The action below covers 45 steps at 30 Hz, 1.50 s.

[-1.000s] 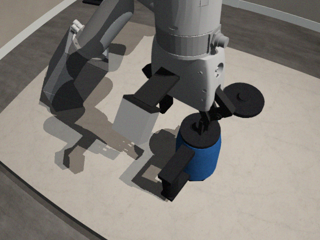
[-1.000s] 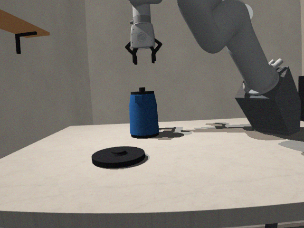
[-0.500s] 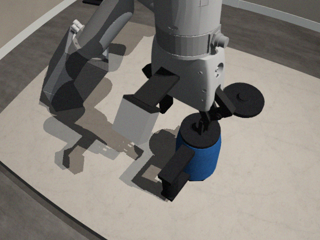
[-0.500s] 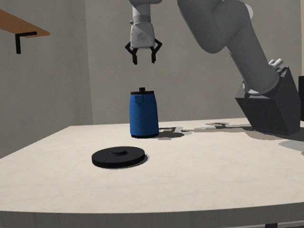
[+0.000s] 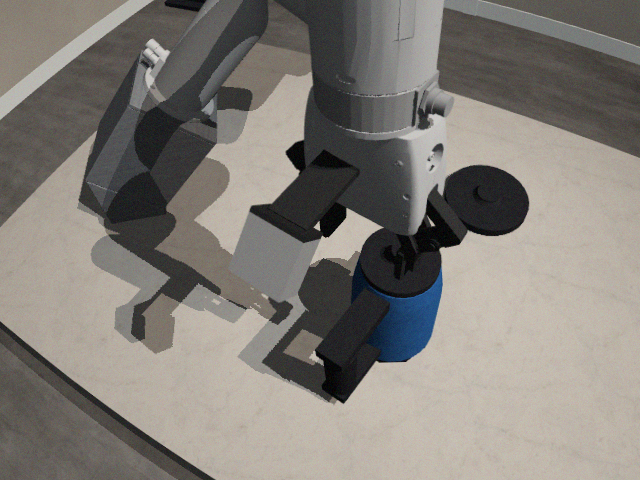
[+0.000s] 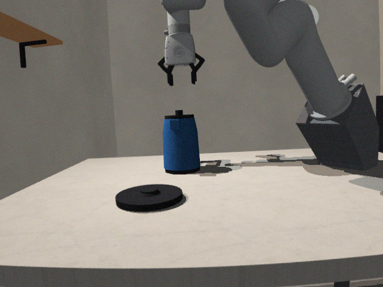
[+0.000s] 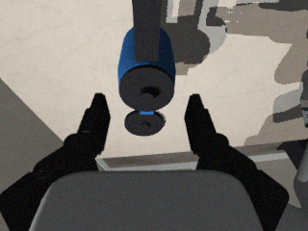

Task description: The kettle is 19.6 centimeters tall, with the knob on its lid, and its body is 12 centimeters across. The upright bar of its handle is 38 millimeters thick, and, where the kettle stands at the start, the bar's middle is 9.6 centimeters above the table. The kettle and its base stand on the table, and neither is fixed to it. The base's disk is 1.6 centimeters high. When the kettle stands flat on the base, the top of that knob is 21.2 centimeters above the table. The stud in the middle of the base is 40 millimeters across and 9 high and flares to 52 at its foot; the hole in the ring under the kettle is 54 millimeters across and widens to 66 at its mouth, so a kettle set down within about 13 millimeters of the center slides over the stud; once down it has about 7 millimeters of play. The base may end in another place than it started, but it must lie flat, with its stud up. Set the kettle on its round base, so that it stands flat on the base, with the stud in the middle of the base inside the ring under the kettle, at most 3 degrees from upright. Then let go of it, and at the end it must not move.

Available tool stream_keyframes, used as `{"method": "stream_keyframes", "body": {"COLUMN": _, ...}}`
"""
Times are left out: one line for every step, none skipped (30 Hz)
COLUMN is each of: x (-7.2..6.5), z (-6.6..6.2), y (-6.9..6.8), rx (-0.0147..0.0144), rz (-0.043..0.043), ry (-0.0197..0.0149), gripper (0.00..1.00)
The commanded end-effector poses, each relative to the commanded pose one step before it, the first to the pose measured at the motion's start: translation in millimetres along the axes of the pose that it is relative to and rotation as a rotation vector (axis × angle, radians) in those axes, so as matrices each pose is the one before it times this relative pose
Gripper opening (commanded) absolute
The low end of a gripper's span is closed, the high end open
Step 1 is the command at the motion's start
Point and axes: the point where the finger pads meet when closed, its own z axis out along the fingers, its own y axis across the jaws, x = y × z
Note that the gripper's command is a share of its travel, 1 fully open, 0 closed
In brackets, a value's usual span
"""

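The kettle (image 5: 410, 320) (image 6: 181, 144) (image 7: 129, 54) has a blue body, a black lid with a knob and a black handle (image 5: 354, 333). It stands upright on the table (image 5: 516, 372) (image 6: 278, 216), apart from its base. The base (image 5: 485, 198) (image 6: 148, 196) (image 7: 144, 122), a flat black disk with its stud up, lies on the table a short way from the kettle. My gripper (image 6: 181, 81) (image 7: 147, 105) is open and empty. It points straight down, well above the kettle's lid. In the wrist view the lid and the base show between the fingers.
The arm's dark pedestal (image 5: 124, 155) (image 6: 343, 139) stands at the back of the table. A brown wall shelf (image 6: 27, 33) hangs at the far left, off the table. The table's curved front edge (image 6: 185, 266) is near the exterior camera.
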Motion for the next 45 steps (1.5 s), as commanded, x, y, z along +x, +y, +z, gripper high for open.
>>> {"method": "stream_keyframes", "body": {"x": 0.75, "z": 8.87, "y": -1.29, "rx": 0.00268, "rz": -0.00167, "ry": 0.00376, "gripper": 0.81}}
{"method": "stream_keyframes", "body": {"x": -0.01, "z": 3.86, "y": 0.04, "rx": -0.00006, "rz": 0.00004, "ry": 0.00004, "gripper": 0.81}}
{"method": "stream_keyframes", "body": {"x": 0.01, "z": 4.1, "y": -0.04, "rx": 0.00006, "rz": -0.00004, "ry": -0.00004, "gripper": 0.81}}
{"method": "stream_keyframes", "body": {"x": -0.01, "z": 4.28, "y": 0.02, "rx": -0.00004, "rz": 0.00003, "ry": 0.00003, "gripper": 0.81}}
{"method": "stream_keyframes", "body": {"x": 0.01, "z": 4.46, "y": -0.02, "rx": 0.00003, "rz": -0.00002, "ry": -0.00002, "gripper": 0.81}}
{"method": "stream_keyframes", "body": {"x": 0.0, "z": 4.59, "y": 0.01, "rx": -0.00002, "rz": 0.00001, "ry": 0.00001, "gripper": 0.81}}
{"method": "stream_keyframes", "body": {"x": 0.0, "z": 4.71, "y": -0.01, "rx": 0.00002, "rz": -0.00001, "ry": -0.00001, "gripper": 0.81}}
{"method": "stream_keyframes", "body": {"x": 0.0, "z": 4.79, "y": 0.01, "rx": -0.00001, "rz": 0.00001, "ry": 0.00001, "gripper": 0.81}}
{"method": "stream_keyframes", "body": {"x": 0.0, "z": 4.85, "y": -0.01, "rx": 0.00001, "rz": -0.00001, "ry": -0.00001, "gripper": 0.81}}
{"method": "stream_keyframes", "body": {"x": 0.0, "z": 4.87, "y": 0.01, "rx": -0.00001, "rz": 0.00001, "ry": 0.00001, "gripper": 0.81}}
{"method": "stream_keyframes", "body": {"x": 0.0, "z": 4.86, "y": -0.01, "rx": 0.00001, "rz": -0.00001, "ry": -0.00001, "gripper": 0.81}}
{"method": "stream_keyframes", "body": {"x": 0.0, "z": 4.82, "y": 0.01, "rx": -0.00001, "rz": 0.00001, "ry": 0.00001, "gripper": 0.81}}
{"method": "stream_keyframes", "body": {"x": 0.0, "z": 4.75, "y": -0.01, "rx": 0.00001, "rz": -0.00001, "ry": -0.00001, "gripper": 0.81}}
{"method": "stream_keyframes", "body": {"x": 0.0, "z": 4.64, "y": 0.0, "rx": 0.0, "rz": 0.0, "ry": 0.0, "gripper": 0.81}}
{"method": "stream_keyframes", "body": {"x": 0.0, "z": 0.0, "y": 0.0, "rx": 0.0, "rz": 0.0, "ry": 0.0, "gripper": 0.81}}
{"method": "stream_keyframes", "body": {"x": 0.0, "z": 0.0, "y": 0.0, "rx": 0.0, "rz": 0.0, "ry": 0.0, "gripper": 0.81}}
{"method": "stream_keyframes", "body": {"x": 0.0, "z": 4.51, "y": 0.0, "rx": 0.0, "rz": 0.0, "ry": 0.0, "gripper": 0.81}}
{"method": "stream_keyframes", "body": {"x": 0.0, "z": 4.35, "y": -0.01, "rx": 0.00002, "rz": -0.00001, "ry": -0.00001, "gripper": 0.81}}
{"method": "stream_keyframes", "body": {"x": -0.01, "z": 4.13, "y": 0.03, "rx": -0.00005, "rz": 0.00003, "ry": 0.00004, "gripper": 0.81}}
{"method": "stream_keyframes", "body": {"x": 0.01, "z": 3.94, "y": -0.03, "rx": 0.00006, "rz": -0.00003, "ry": -0.00004, "gripper": 0.81}}
{"method": "stream_keyframes", "body": {"x": -0.01, "z": 3.66, "y": 0.03, "rx": -0.00005, "rz": 0.00003, "ry": 0.00004, "gripper": 0.81}}
{"method": "stream_keyframes", "body": {"x": 0.0, "z": 3.41, "y": -0.01, "rx": 0.00002, "rz": -0.00001, "ry": -0.00002, "gripper": 0.81}}
{"method": "stream_keyframes", "body": {"x": 0.0, "z": 3.12, "y": -0.01, "rx": 0.00003, "rz": -0.00001, "ry": -0.00002, "gripper": 0.81}}
{"method": "stream_keyframes", "body": {"x": 0.0, "z": 2.79, "y": 0.02, "rx": -0.00004, "rz": 0.00002, "ry": 0.00003, "gripper": 0.81}}
{"method": "stream_keyframes", "body": {"x": 0.0, "z": 2.47, "y": 0.01, "rx": -0.00002, "rz": 0.00001, "ry": 0.00002, "gripper": 0.81}}
{"method": "stream_keyframes", "body": {"x": 0.0, "z": 2.17, "y": -0.03, "rx": 0.00005, "rz": -0.00003, "ry": -0.00004, "gripper": 0.81}}
{"method": "stream_keyframes", "body": {"x": 0.0, "z": 1.83, "y": -0.01, "rx": 0.00001, "rz": -0.00001, "ry": -0.00001, "gripper": 0.81}}
{"method": "stream_keyframes", "body": {"x": 0.0, "z": 1.5, "y": 0.0, "rx": -0.00001, "rz": 0.0, "ry": 0.00001, "gripper": 0.81}}
{"method": "stream_keyframes", "body": {"x": 0.0, "z": 1.18, "y": 0.01, "rx": -0.00002, "rz": 0.00001, "ry": 0.00001, "gripper": 0.81}}
{"method": "stream_keyframes", "body": {"x": 0.0, "z": 0.89, "y": 0.01, "rx": -0.00002, "rz": 0.00001, "ry": 0.00002, "gripper": 0.81}}
{"method": "stream_keyframes", "body": {"x": 0.0, "z": 0.62, "y": 0.01, "rx": -0.00002, "rz": 0.00001, "ry": 0.00001, "gripper": 0.81}}
{"method": "stream_keyframes", "body": {"x": 0.0, "z": 0.0, "y": 0.0, "rx": 0.0, "rz": 0.0, "ry": 0.0, "gripper": 0.81}}
{"method": "stream_keyframes", "body": {"x": 0.0, "z": 0.0, "y": 0.0, "rx": 0.0, "rz": 0.0, "ry": 0.0, "gripper": 0.81}}
{"method": "stream_keyframes", "body": {"x": 0.0, "z": 0.39, "y": 0.01, "rx": -0.00001, "rz": 0.00001, "ry": 0.00001, "gripper": 0.81}}
{"method": "stream_keyframes", "body": {"x": 0.0, "z": 0.21, "y": 0.0, "rx": -0.00001, "rz": 0.0, "ry": 0.00001, "gripper": 0.81}}
{"method": "stream_keyframes", "body": {"x": 0.0, "z": 0.08, "y": 0.0, "rx": 0.0, "rz": 0.0, "ry": 0.0, "gripper": 0.81}}
{"method": "stream_keyframes", "body": {"x": 0.0, "z": 0.01, "y": 0.0, "rx": 0.0, "rz": 0.0, "ry": 0.0, "gripper": 0.81}}
{"method": "stream_keyframes", "body": {"x": 0.0, "z": 0.0, "y": 0.0, "rx": 0.0, "rz": 0.0, "ry": 0.0, "gripper": 0.81}}
{"method": "stream_keyframes", "body": {"x": 0.0, "z": 0.0, "y": 0.0, "rx": 0.0, "rz": 0.0, "ry": 0.0, "gripper": 0.81}}
{"method": "stream_keyframes", "body": {"x": 0.0, "z": 0.0, "y": 0.0, "rx": 0.0, "rz": 0.0, "ry": 0.0, "gripper": 0.81}}
{"method": "stream_keyframes", "body": {"x": 0.0, "z": 0.0, "y": 0.0, "rx": 0.0, "rz": 0.0, "ry": 0.0, "gripper": 0.81}}
{"method": "stream_keyframes", "body": {"x": 0.0, "z": 0.0, "y": 0.0, "rx": 0.0, "rz": 0.0, "ry": 0.0, "gripper": 0.81}}
{"method": "stream_keyframes", "body": {"x": 0.0, "z": 0.0, "y": 0.0, "rx": 0.0, "rz": 0.0, "ry": 0.0, "gripper": 0.81}}
{"method": "stream_keyframes", "body": {"x": 0.0, "z": 0.0, "y": 0.0, "rx": 0.0, "rz": 0.0, "ry": 0.0, "gripper": 0.81}}
{"method": "stream_keyframes", "body": {"x": 0.0, "z": 0.0, "y": 0.0, "rx": 0.0, "rz": 0.0, "ry": 0.0, "gripper": 0.81}}
